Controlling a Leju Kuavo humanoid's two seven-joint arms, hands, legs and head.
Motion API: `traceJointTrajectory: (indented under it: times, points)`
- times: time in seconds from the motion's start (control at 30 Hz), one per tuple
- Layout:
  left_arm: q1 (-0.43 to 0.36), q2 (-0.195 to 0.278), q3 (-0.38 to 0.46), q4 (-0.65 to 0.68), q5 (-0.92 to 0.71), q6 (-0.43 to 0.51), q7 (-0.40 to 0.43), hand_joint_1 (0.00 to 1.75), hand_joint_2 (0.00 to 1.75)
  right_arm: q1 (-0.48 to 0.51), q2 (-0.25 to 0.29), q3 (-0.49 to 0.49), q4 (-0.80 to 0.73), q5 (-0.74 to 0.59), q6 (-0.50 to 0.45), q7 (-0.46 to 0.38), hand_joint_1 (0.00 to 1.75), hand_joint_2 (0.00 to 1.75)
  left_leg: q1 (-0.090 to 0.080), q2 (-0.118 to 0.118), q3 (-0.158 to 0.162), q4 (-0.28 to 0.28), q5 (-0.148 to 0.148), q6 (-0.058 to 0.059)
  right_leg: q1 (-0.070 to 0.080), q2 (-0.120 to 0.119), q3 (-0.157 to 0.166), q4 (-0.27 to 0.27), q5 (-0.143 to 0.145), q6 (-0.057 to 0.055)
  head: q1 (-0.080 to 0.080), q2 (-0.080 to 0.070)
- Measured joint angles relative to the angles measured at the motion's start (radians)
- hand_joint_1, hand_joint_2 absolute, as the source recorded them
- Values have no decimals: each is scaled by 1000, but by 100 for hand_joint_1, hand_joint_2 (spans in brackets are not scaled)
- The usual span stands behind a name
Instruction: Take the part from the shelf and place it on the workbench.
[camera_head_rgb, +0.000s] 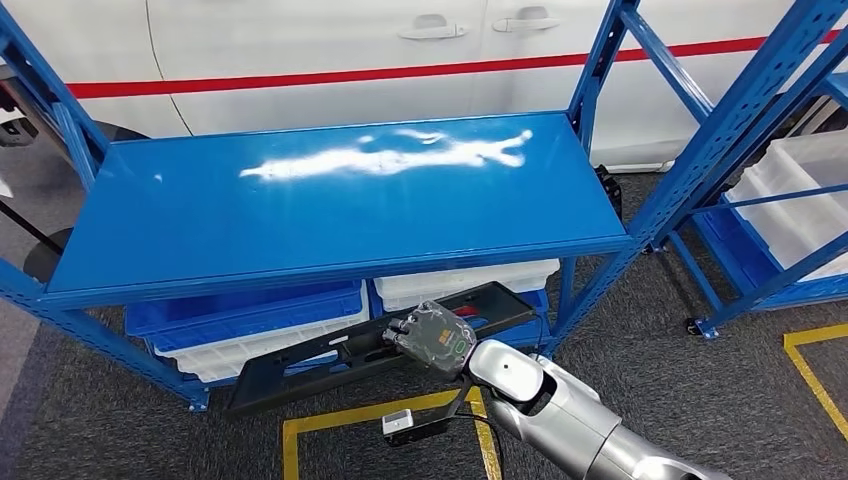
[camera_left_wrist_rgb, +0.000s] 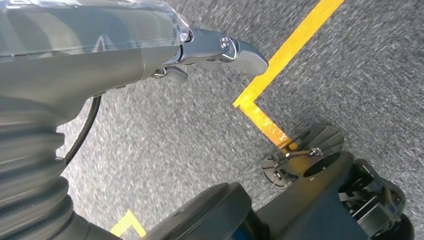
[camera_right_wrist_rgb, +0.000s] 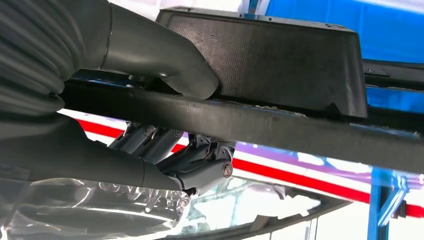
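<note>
A long, flat black part (camera_head_rgb: 300, 358) hangs tilted in front of the blue rack's lower level, just below the edge of the top surface. My right hand (camera_head_rgb: 432, 338) grips it near its middle from the front. In the right wrist view the thumb (camera_right_wrist_rgb: 165, 70) lies over the part's black bar (camera_right_wrist_rgb: 280, 127), the darker fingers (camera_right_wrist_rgb: 200, 160) curl under it, and a black block of the part (camera_right_wrist_rgb: 270, 60) rises behind. My left hand (camera_left_wrist_rgb: 150, 55) hangs over grey floor with nothing in it, one finger (camera_left_wrist_rgb: 235, 50) stretched out.
The rack's blue top surface (camera_head_rgb: 330, 210) is bare and glossy. Under it sit a blue bin (camera_head_rgb: 240, 310) and a white bin (camera_head_rgb: 460, 280). A second rack with white bins (camera_head_rgb: 800, 190) stands to the right. A white car (camera_head_rgb: 400, 50) is behind. Yellow tape (camera_head_rgb: 820, 370) marks the floor.
</note>
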Motion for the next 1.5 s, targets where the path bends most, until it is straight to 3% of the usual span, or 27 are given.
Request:
traceJointTrajectory:
  times: [0.03, 0.1, 0.17, 0.27, 0.33, 0.4, 0.47, 0.5, 0.6, 0.67, 0.73, 0.8, 0.87, 0.93, 0.97, 1.0, 1.03, 1.1, 1.17, 1.27, 1.33, 1.43, 1.47, 1.5]
  points:
    - [0, 0, 0, 0, 0, 0, 0, 0, 175, 1, 0, 0, 2, -1, 1, -1, 175, 175, 0, -1, -8, 3, 5, -2, 0, 1, 45, -60, 28, -5, 0, 0]
    - [-1, -1, 0, 0, 0, -2, 0, 0, 175, 0, 0, 0, 4, -6, 3, -2, 175, 175, -1, -2, -19, 7, 13, -9, 4, 4, 134, -199, 55, -17, 0, 0]
    - [-1, -3, 0, 0, -1, -3, 0, 0, 175, 2, 1, -1, 6, -19, 2, -6, 175, 175, 0, -2, -25, 5, 24, -21, 12, 6, 167, -264, 56, -26, 0, 0]
    - [1, -4, -1, 0, -1, -3, 0, 0, 175, 12, 6, -4, 13, -38, 0, -14, 175, 175, 0, -2, -29, 0, 29, -39, 10, 3, 163, -283, 75, -40, 0, 0]
    - [1, -3, -1, 0, -1, -3, 1, 0, 175, 20, 17, -6, 15, -49, -2, -18, 175, 175, 0, -2, -53, 59, -24, -48, 3, -1, 157, -297, 91, -51, 0, 0]
    - [1, -3, -1, 0, 2, -3, 4, 0, 175, 34, 28, -7, 19, -66, -4, -23, 175, 175, 3, -2, -94, 188, -104, -56, 4, -5, 147, -297, 101, -57, 0, 0]
    - [0, -3, -1, 0, 6, -4, 7, 0, 175, 59, 40, -12, 28, -90, -7, -33, 175, 175, 4, -2, -107, 270, -134, -62, 5, -8, 137, -293, 106, -56, 0, 0]
    - [0, -3, -1, 0, 9, -4, 9, 0, 175, 71, 46, -15, 33, -102, -9, -39, 175, 175, 4, -1, -91, 265, -123, -63, 5, -9, 133, -290, 108, -55, 0, 0]
    - [9, -3, 0, 0, 23, -4, 15, 0, 175, 100, 72, -29, 48, -135, -23, -52, 175, 175, 4, -3, 30, 76, -60, -59, 5, -5, 119, -273, 108, -50, 0, 0]
    - [14, -3, 2, 0, 32, -4, 16, 0, 175, 114, 92, -44, 60, -152, -34, -55, 175, 175, 1, -4, 72, 0, -54, -48, 8, -1, 109, -265, 112, -40, 0, 0]
    - [20, -4, 5, 0, 38, -4, 16, 0, 175, 130, 114, -58, 73, -159, -38, -57, 175, 175, 0, -3, 72, -7, -52, -37, 11, 3, 104, -264, 118, -29, 0, 0]
    - [23, -6, 8, 0, 41, -4, 15, 0, 175, 144, 130, -74, 84, -164, -39, -61, 175, 175, 4, 3, 69, -14, -44, -22, 9, 7, 98, -251, 106, -19, 0, 0]
    - [23, -7, 11, 0, 43, -4, 14, 0, 175, 157, 142, -94, 94, -173, -41, -69, 175, 175, 6, 11, 63, -18, -36, -10, 5, 8, 59, -166, 50, -11, 0, 0]
    - [26, -8, 14, 0, 45, -4, 12, 0, 175, 175, 154, -112, 107, -182, -45, -75, 175, 175, 5, 20, 55, -17, -32, -5, 3, 7, -4, -26, -15, -6, 0, 0]
    - [27, -8, 16, 0, 45, -4, 12, 0, 175, 187, 160, -120, 114, -186, -48, -77, 175, 175, 4, 25, 52, -16, -31, -4, 3, 7, -24, 22, -28, -4, 0, 0]
    - [28, -8, 17, 0, 45, -4, 12, 0, 175, 198, 164, -126, 120, -188, -50, -78, 175, 175, 4, 30, 51, -15, -30, -3, 3, 6, -25, 31, -22, -4, 0, 0]
    - [29, -9, 19, 0, 45, -5, 12, 0, 175, 208, 170, -134, 125, -189, -52, -78, 175, 175, 3, 36, 50, -13, -30, -4, 3, 4, -5, 0, 1, -6, 0, 0]
    - [29, -10, 19, 0, 45, -6, 12, 0, 175, 220, 180, -148, 131, -190, -57, -78, 175, 175, 2, 47, 50, -9, -32, -6, 6, -17, 72, -143, 62, -15, 0, 0]
    - [29, -12, 20, 0, 45, -6, 12, 0, 175, 223, 192, -161, 132, -190, -62, -78, 175, 175, -2, 58, 49, -6, -33, -15, 14, -37, 120, -245, 91, -26, 0, 0]
    - [29, -13, 20, 0, 44, -6, 12, 0, 175, 234, 202, -177, 134, -186, -64, -73, 175, 175, -5, 75, 46, -5, -33, -31, 16, -23, 119, -263, 98, -40, 0, 0]
    - [29, -13, 20, 0, 43, -7, 12, 0, 175, 247, 208, -191, 133, -178, -66, -64, 175, 175, -3, 60, 34, 23, -59, -41, 11, -10, 117, -270, 108, -52, 0, 0]
    - [29, -14, 21, 0, 41, -7, 9, 0, 175, 265, 218, -210, 128, -165, -71, -50, 175, 175, 0, 19, -35, 196, -158, -48, 9, 10, 109, -273, 117, -64, 0, 0]
    - [27, -14, 21, 0, 41, -7, 8, 0, 175, 275, 220, -216, 124, -162, -73, -46, 175, 175, 0, 15, -55, 251, -178, -49, 11, 19, 107, -272, 118, -65, 0, 0]
    - [25, -14, 21, 0, 39, -7, 8, 0, 175, 285, 221, -222, 120, -158, -74, -42, 175, 175, 0, 13, -61, 276, -180, -50, 12, 27, 106, -270, 119, -65, 0, 0]
